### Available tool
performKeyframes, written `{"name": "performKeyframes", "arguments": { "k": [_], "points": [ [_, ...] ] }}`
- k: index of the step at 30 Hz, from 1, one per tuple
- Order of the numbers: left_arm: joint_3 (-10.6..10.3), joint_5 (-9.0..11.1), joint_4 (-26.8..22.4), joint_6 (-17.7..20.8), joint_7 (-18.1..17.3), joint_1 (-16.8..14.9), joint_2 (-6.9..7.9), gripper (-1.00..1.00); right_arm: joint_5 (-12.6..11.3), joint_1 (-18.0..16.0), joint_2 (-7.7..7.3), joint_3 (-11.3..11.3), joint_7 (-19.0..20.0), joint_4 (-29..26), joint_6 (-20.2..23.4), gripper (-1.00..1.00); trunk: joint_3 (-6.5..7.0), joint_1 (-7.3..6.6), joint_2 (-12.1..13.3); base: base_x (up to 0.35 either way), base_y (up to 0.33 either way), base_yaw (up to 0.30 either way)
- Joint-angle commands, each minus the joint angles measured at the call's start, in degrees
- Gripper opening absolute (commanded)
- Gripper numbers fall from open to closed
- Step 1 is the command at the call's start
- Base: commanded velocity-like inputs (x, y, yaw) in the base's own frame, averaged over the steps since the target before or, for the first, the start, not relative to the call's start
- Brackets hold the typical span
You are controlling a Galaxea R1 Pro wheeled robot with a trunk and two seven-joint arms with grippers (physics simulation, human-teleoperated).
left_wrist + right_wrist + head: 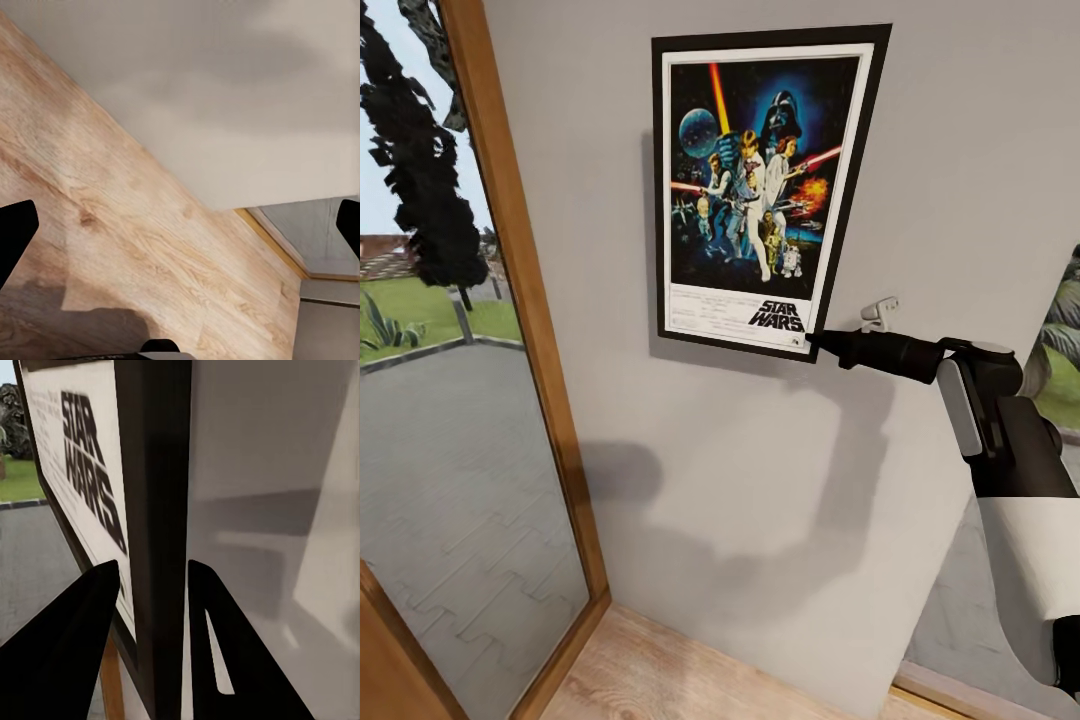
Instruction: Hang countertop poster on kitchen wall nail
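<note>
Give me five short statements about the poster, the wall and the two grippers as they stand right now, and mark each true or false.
1. The poster is up against the grey wall. True.
2. The right gripper grips the poster at its top edge. False: it has the frame's lower corner, beside the STAR WARS logo.
3. In the right wrist view, the frame's edge sits between the two fingers. True.
4. The left gripper holds a second poster. False: its fingers are spread with nothing between them, over the wooden floor.
5. The poster lies flat on the floor. False: it is upright, slightly tilted, against the wall.
</note>
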Motion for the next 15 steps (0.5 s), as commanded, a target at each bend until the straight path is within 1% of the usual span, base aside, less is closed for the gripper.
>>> {"name": "performKeyframes", "arguments": {
  "k": [1, 6, 15],
  "points": [
    [0.45, -0.55, 0.07, -0.44, -0.12, -0.03, 0.0, 1.0, -0.4, -0.03, -0.04, 0.04, 0.09, 0.01, 0.38, -1.0, -0.02, 0.03, -0.04, 0.096, -0.025, 0.0],
    [0.47, -0.55, 0.07, -0.44, -0.12, -0.03, 0.0, 1.0, -0.41, -0.03, -0.03, 0.02, 0.1, -0.02, 0.38, -1.0, -0.02, 0.03, -0.04, 0.144, -0.061, 0.0],
    [0.46, -0.55, 0.07, -0.44, -0.12, -0.03, 0.0, 1.0, -0.38, -0.03, -0.05, 0.0, 0.1, -0.08, 0.38, -1.0, -0.02, 0.03, -0.04, 0.028, -0.013, 0.0]
  ]
}}
